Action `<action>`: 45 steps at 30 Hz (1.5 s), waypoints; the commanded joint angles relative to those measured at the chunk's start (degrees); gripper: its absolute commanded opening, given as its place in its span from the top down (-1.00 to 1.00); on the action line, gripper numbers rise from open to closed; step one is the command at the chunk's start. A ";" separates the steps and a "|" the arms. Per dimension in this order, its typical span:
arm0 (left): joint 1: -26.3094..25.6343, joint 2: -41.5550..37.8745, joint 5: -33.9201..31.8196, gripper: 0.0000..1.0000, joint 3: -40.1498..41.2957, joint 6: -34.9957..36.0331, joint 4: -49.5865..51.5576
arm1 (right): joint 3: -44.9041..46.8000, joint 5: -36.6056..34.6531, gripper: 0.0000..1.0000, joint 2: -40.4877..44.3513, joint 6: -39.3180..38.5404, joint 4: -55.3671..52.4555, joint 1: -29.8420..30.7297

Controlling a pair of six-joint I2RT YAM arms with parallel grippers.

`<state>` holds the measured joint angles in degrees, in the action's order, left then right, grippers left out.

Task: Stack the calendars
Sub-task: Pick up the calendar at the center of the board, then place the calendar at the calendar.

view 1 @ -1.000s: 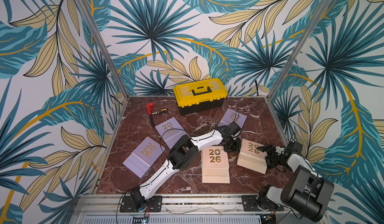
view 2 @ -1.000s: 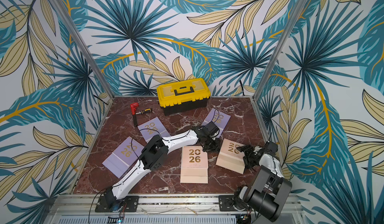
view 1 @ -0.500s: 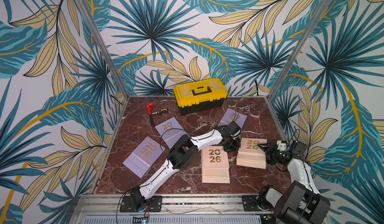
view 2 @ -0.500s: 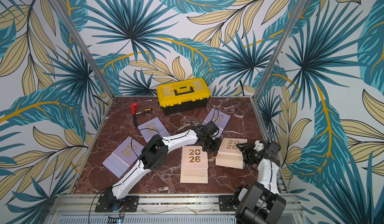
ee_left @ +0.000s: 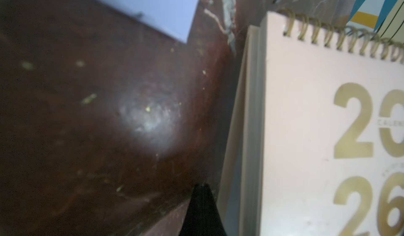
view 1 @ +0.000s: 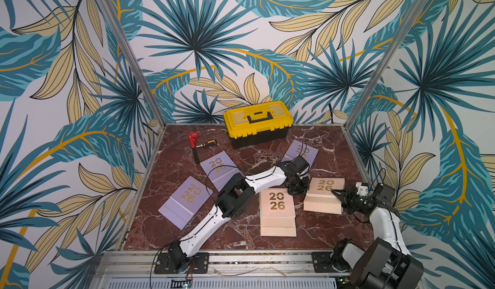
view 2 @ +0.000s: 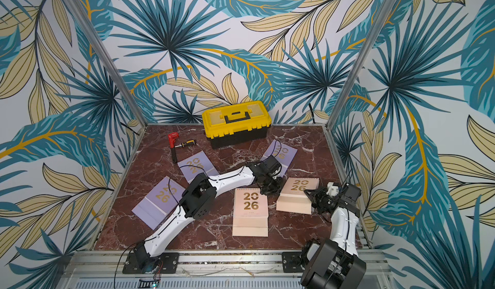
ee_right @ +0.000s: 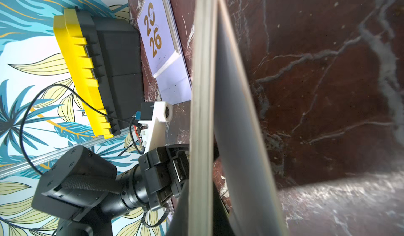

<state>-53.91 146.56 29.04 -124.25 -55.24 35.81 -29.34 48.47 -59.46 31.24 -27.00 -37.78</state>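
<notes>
**Top views.** Five calendars lie on the marble surface (view 1: 171, 167).
- The left lavender calendar (view 1: 187, 202) sits near the left edge.
- The middle lavender calendar (view 1: 218, 167) lies behind it, partly hidden by the left arm (view 1: 214, 215).
- The back lavender calendar (view 1: 301, 151) lies toward the back-right corner, partly hidden by that arm's wrist.
- The front peach calendar (view 1: 278, 212) lies near the middle of the front edge.
- The right peach calendar (view 1: 324, 196) lies just beside it, toward the right edge.

The left gripper (view 1: 296, 190) points down between the two peach calendars. The right gripper (view 1: 338, 194) meets the right-hand edge of the right peach calendar. The toolbox (view 1: 258, 123) stands at the back edge. A red tool (view 1: 192, 136) and a screwdriver (view 1: 206, 143) lie near the back-left corner. Both top views show the same layout.

**Left wrist view.** The left gripper (ee_left: 202, 210) has its tips pressed together into one black point and holds nothing. It stands just beside the side edge of the right peach calendar (ee_left: 306, 114). Contact cannot be determined. A corner of the back lavender calendar (ee_left: 153, 5) shows beyond.

**Right wrist view.** The right peach calendar (ee_right: 201, 114) appears edge-on and runs between the right gripper's fingers (ee_right: 179, 217). The jaws are narrow and clamp its page stack. Beyond it are the left arm (ee_right: 87, 180), the toolbox (ee_right: 87, 71) and the back lavender calendar (ee_right: 157, 38).
</notes>
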 commanded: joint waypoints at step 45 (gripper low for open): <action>12.88 -42.05 -5.82 1.00 28.24 5.85 -0.22 | 14.94 4.03 0.95 12.82 35.98 46.70 33.81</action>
<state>-41.54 106.02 24.12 -97.60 -50.65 35.62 -16.84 54.30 -46.52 63.61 9.80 -6.81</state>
